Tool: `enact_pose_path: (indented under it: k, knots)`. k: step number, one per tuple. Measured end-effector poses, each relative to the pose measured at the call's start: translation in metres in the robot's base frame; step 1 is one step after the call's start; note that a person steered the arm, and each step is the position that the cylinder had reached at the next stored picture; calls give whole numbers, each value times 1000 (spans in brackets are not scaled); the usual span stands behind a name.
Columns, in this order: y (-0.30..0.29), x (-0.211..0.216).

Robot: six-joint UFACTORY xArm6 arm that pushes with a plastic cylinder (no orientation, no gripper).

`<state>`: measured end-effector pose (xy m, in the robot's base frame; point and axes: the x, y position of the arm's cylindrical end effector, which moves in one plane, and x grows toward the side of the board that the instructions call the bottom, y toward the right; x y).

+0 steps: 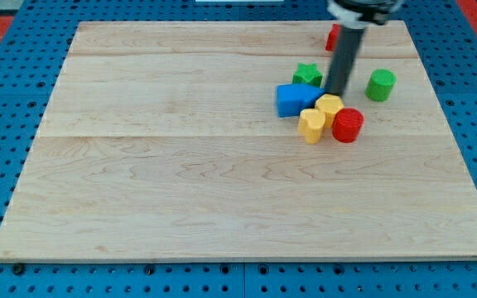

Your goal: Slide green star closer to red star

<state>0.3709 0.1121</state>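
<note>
The green star [307,74] lies in the upper right part of the board, just above a blue block [295,99]. A red block [332,38], largely hidden behind the rod, sits near the board's top edge; its shape cannot be made out. My tip [334,93] rests on the board just right of the green star, between it and a yellow block [330,107], and close to the blue block's right end.
A second yellow block [310,126] and a red cylinder [348,125] lie below the tip. A green cylinder [380,84] stands to the right. The wooden board [180,182] lies on a blue pegboard.
</note>
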Motion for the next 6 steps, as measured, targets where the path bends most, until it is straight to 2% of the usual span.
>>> enact_pose_path:
  k: [1, 2, 3, 4, 5, 6]
  knots:
    - [-47, -27]
    - [-48, -29]
    - [-16, -23]
    - [-14, -21]
    - [-37, -67]
    - [-34, -112]
